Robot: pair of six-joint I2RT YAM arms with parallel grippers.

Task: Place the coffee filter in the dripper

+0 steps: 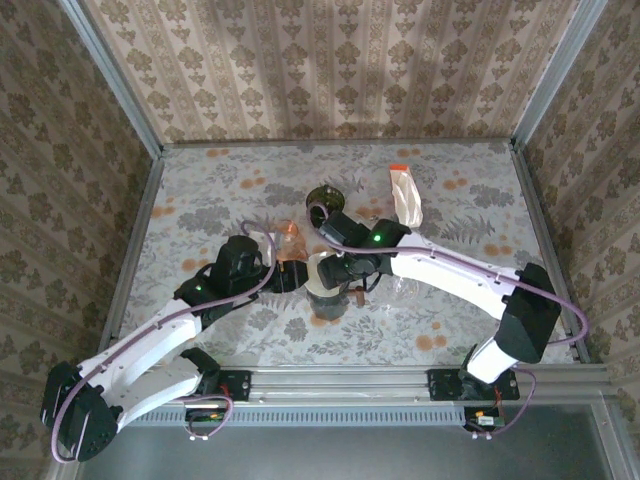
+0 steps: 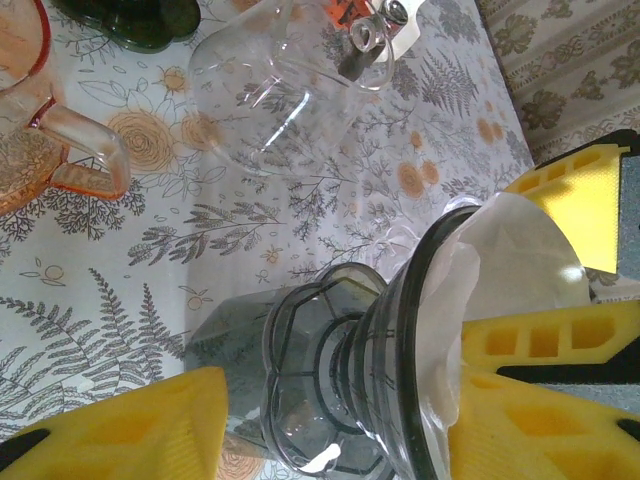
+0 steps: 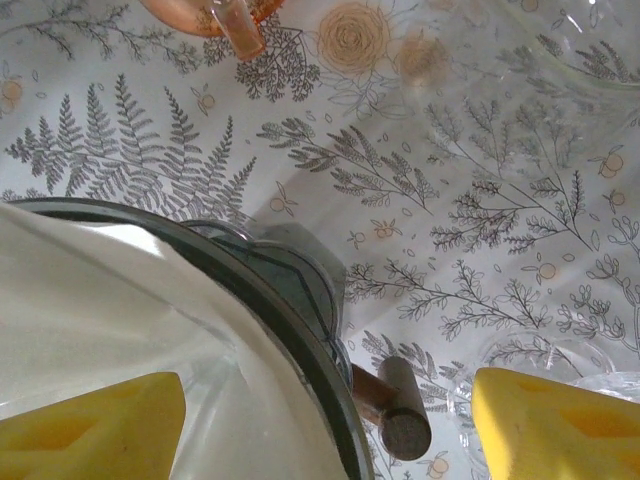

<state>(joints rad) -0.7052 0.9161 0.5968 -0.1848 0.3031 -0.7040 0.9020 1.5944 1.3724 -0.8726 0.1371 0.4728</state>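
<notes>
A smoky grey dripper (image 1: pixel 330 305) (image 2: pixel 320 380) (image 3: pixel 300 300) stands at the table's middle with a white coffee filter (image 1: pixel 322 268) (image 2: pixel 500 270) (image 3: pixel 110 300) sitting inside its cone. My left gripper (image 1: pixel 292 277) (image 2: pixel 345 400) brackets the dripper from the left, jaws parted. One finger stands a little off the base and the other is by the rim. My right gripper (image 1: pixel 345 272) (image 3: pixel 325 430) is open wide across the rim, one finger over the filter and one outside. The dripper's wooden handle (image 3: pixel 400 410) sticks out between them.
A pink glass dripper (image 1: pixel 290 235) (image 2: pixel 30 130) sits just behind the left gripper. A clear glass vessel (image 2: pixel 280 90) lies close by. A dark green piece (image 1: pixel 325 195) and a pack of filters (image 1: pixel 405 195) lie farther back. Metal rails border the table.
</notes>
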